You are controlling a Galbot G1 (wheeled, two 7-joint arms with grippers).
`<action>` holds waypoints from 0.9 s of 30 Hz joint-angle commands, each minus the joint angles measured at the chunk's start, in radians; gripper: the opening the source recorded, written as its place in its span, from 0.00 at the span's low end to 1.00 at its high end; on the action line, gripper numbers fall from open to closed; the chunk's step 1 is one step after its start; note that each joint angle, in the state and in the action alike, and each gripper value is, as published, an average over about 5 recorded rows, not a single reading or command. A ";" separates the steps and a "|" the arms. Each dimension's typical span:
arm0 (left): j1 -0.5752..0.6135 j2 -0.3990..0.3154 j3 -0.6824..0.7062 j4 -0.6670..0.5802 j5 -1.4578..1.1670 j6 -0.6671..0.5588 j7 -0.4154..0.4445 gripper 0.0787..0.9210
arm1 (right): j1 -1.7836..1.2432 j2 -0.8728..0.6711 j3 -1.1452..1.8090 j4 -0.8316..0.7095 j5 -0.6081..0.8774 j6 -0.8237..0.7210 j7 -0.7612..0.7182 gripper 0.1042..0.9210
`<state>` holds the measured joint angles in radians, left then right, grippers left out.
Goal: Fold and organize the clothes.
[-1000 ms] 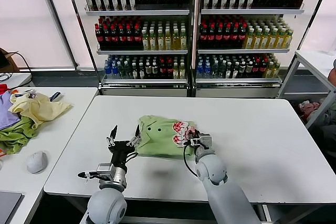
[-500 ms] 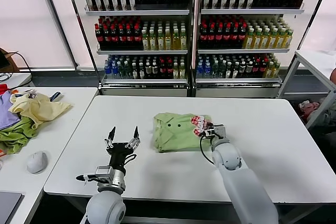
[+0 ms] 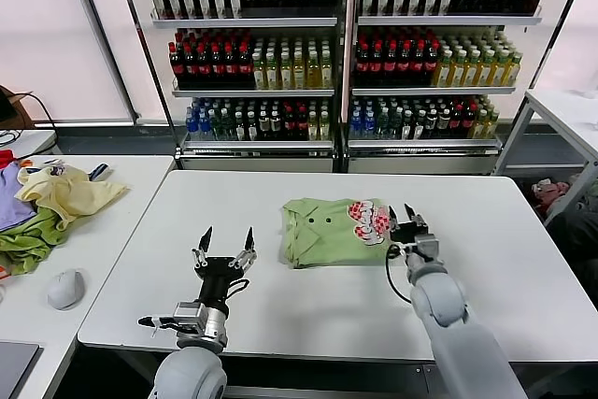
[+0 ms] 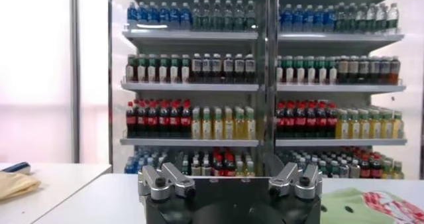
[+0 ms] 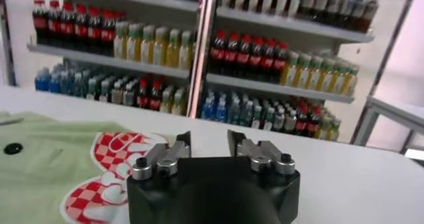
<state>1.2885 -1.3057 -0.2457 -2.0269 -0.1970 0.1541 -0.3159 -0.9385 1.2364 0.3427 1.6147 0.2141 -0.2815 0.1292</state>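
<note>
The light green shirt (image 3: 327,231) lies folded on the white table (image 3: 299,306), collar buttons up and the red-and-white print (image 3: 366,220) at its right end. My right gripper (image 3: 408,221) stands just right of that end, open, with only bare table between its fingers. In the right wrist view the shirt (image 5: 40,162) and its print (image 5: 106,172) lie beside the right gripper (image 5: 209,142). My left gripper (image 3: 226,242) waits to the shirt's left, fingers spread wide and pointing up, holding nothing. In the left wrist view a corner of the shirt (image 4: 351,205) shows.
A side table on the left carries a pale yellow garment (image 3: 67,193), a darker green cloth (image 3: 23,242), a purple cloth (image 3: 7,201) and a grey mouse (image 3: 65,289). Bottle shelves (image 3: 346,53) stand behind the table. Another white table (image 3: 561,109) is at the far right.
My right gripper pulled the shirt rightward and farther back across the table, then opened and let go of it. The left gripper shifted slightly right.
</note>
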 commanded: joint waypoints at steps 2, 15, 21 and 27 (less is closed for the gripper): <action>0.048 -0.005 0.015 -0.047 0.024 -0.001 0.014 0.88 | -0.461 -0.018 0.245 0.441 0.024 0.124 -0.032 0.52; 0.110 -0.018 0.027 -0.106 0.015 0.043 0.037 0.88 | -0.546 0.030 0.253 0.493 -0.038 0.186 -0.027 0.88; 0.127 -0.021 0.020 -0.117 0.017 0.055 0.036 0.88 | -0.554 0.037 0.244 0.496 -0.062 0.177 -0.016 0.88; 0.135 -0.021 0.010 -0.122 0.018 0.063 0.034 0.88 | -0.555 0.038 0.238 0.500 -0.072 0.168 -0.007 0.88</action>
<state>1.4069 -1.3267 -0.2310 -2.1359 -0.1794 0.2054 -0.2828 -1.4432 1.2679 0.5635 2.0689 0.1680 -0.1257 0.1133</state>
